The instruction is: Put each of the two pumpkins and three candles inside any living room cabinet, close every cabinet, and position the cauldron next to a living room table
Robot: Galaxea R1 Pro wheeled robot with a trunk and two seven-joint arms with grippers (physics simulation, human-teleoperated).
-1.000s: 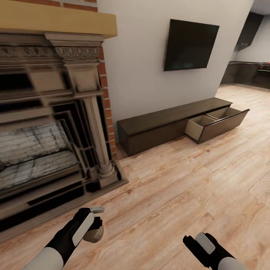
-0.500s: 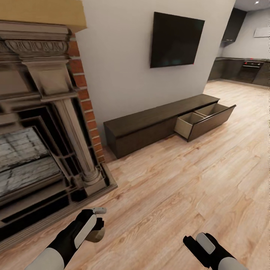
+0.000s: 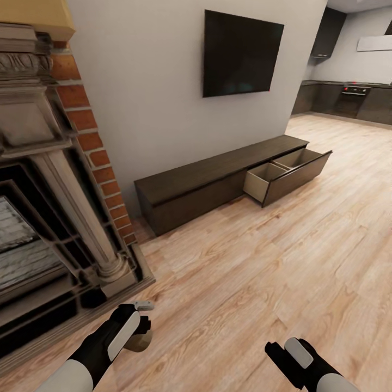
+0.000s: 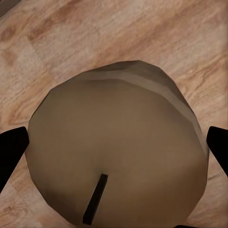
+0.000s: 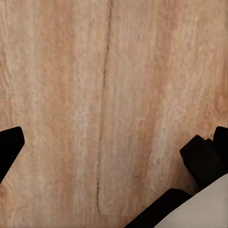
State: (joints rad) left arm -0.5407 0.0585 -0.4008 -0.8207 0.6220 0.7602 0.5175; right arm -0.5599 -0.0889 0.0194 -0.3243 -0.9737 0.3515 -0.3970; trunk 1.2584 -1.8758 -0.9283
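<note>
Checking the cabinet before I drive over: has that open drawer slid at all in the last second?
No. The drawer juts from the cabinet just as far as before; only the camera has turned.

Candle (image 4: 116, 147): dull brown, with a black wick. Cabinet (image 3: 218, 177): dark brown wood; open drawer (image 3: 283, 173) interior light tan. TV (image 3: 241, 53) above the cabinet: black. Fireplace (image 3: 60, 179) beside the cabinet: red brick, grey-brown stone surround. Floor (image 3: 261, 261): light wood planks with grain streaks. Wall (image 3: 147, 98): pale grey.
</note>
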